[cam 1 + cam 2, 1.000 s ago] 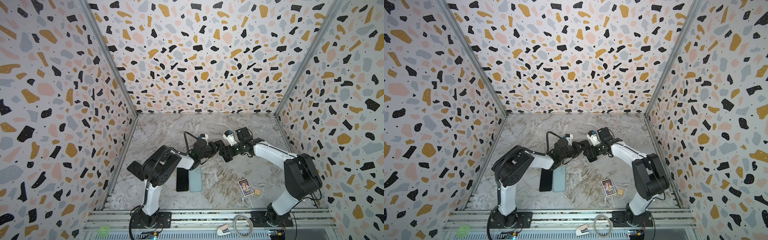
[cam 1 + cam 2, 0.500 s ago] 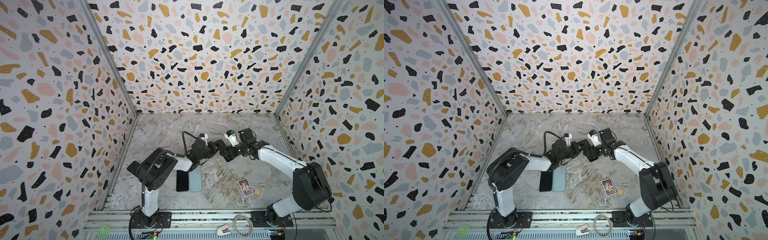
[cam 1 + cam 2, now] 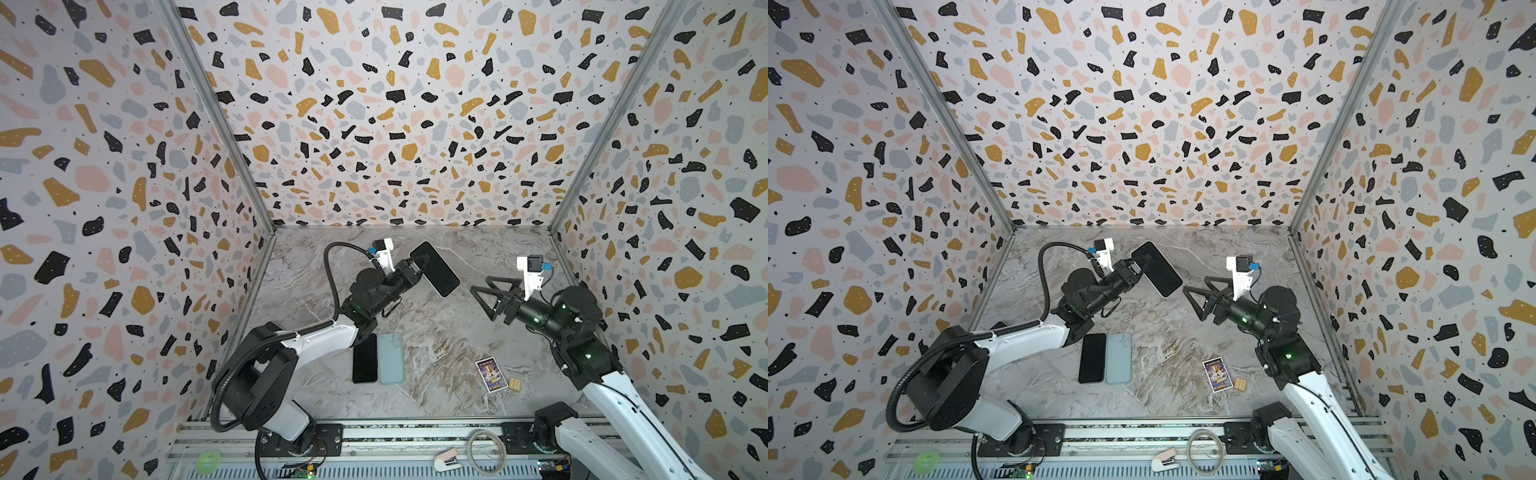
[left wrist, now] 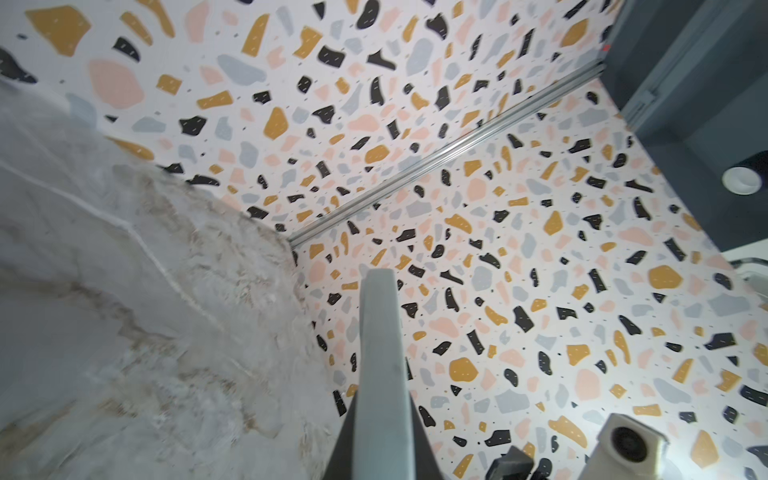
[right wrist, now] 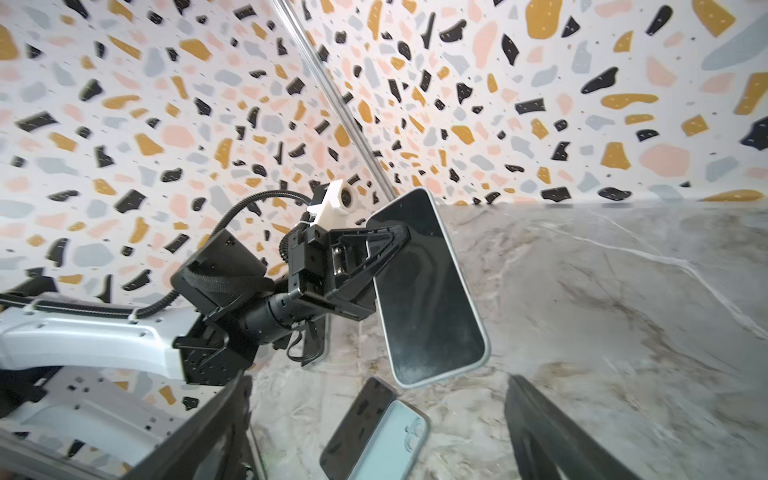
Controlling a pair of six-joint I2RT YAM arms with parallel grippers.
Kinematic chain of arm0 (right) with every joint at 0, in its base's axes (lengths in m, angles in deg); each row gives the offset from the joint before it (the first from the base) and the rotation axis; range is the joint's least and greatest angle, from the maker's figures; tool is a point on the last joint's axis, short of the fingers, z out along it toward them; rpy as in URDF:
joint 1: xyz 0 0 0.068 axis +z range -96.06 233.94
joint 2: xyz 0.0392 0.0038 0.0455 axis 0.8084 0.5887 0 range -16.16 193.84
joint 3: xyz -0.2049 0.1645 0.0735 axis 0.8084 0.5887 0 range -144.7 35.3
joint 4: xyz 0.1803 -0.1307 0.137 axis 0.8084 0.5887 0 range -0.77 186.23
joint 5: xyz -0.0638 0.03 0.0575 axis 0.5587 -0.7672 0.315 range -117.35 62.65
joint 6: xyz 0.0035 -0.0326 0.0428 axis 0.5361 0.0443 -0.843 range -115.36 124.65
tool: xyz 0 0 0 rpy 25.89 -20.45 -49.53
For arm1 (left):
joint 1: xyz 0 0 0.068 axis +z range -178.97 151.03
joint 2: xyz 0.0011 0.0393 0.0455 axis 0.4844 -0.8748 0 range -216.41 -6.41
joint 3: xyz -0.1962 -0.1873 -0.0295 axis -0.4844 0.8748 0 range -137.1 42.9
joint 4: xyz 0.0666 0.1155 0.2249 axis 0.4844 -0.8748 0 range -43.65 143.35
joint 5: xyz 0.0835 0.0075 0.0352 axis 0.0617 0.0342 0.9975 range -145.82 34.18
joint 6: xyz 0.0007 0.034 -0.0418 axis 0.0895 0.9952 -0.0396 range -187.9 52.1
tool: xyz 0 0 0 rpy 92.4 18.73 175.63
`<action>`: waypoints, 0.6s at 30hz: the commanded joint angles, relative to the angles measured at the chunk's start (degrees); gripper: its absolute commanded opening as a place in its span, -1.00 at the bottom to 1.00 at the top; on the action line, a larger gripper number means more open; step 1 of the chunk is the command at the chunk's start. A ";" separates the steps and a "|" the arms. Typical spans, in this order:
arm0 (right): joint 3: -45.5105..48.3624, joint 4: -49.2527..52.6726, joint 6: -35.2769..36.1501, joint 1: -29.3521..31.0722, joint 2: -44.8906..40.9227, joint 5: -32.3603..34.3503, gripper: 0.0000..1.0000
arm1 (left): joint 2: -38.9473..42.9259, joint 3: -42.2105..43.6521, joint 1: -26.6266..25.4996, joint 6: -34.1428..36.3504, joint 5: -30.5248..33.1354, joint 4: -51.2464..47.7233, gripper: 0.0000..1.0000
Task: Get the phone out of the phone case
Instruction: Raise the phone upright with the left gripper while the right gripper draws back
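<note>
The fingers (image 5: 390, 232) of the left gripper (image 3: 420, 266) are clamped on one long side of the phone (image 3: 434, 269). The phone is held tilted in the air above the back of the marble table (image 3: 449, 332), its dark screen turned toward the right gripper (image 3: 484, 296). A pale rim (image 4: 380, 374) runs round the screen; whether it is the case I cannot tell. The right gripper's fingers (image 5: 519, 399) stand wide apart with nothing between them, near the phone but clear of it. Flat on the table by the left arm, a dark phone (image 3: 365, 358) and a pale blue back with camera rings (image 3: 390, 358) lie side by side, touching. Nearer the right arm lies a printed card (image 3: 491, 375), with a small wooden block (image 3: 515, 384) just beside it.
</note>
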 commanded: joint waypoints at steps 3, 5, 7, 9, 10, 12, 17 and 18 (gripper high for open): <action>6.08 -17.35 -11.18 3.02 -5.34 -3.78 0.92 | 7.82 -2.28 -0.03 2.78 2.52 7.40 -1.00; 7.35 -20.06 -11.82 5.08 -5.77 -3.36 0.92 | 10.21 -2.59 -0.03 3.26 3.45 6.21 -1.00; 8.66 -23.51 -12.22 7.51 -5.69 -2.78 0.92 | 12.61 -2.42 -0.11 2.96 4.43 6.57 -1.00; 10.35 -28.15 -11.95 10.70 -5.39 -1.29 0.92 | 14.32 -2.54 -0.20 2.51 4.52 6.83 -1.00; 11.44 -31.13 -11.60 12.85 -4.90 -0.07 0.91 | 15.11 -2.59 -0.37 2.31 4.71 6.54 -1.00; 12.22 -34.96 -10.25 16.84 -3.22 1.39 0.90 | 16.54 -2.42 -0.71 1.78 5.14 6.29 -1.00; 10.33 -37.38 -4.17 27.21 2.56 7.82 0.85 | 19.80 -1.19 -3.35 1.55 7.21 5.54 -1.00; 9.50 -37.52 -3.15 28.64 3.97 8.75 0.85 | 20.27 -1.01 -4.28 1.89 7.82 4.90 -1.00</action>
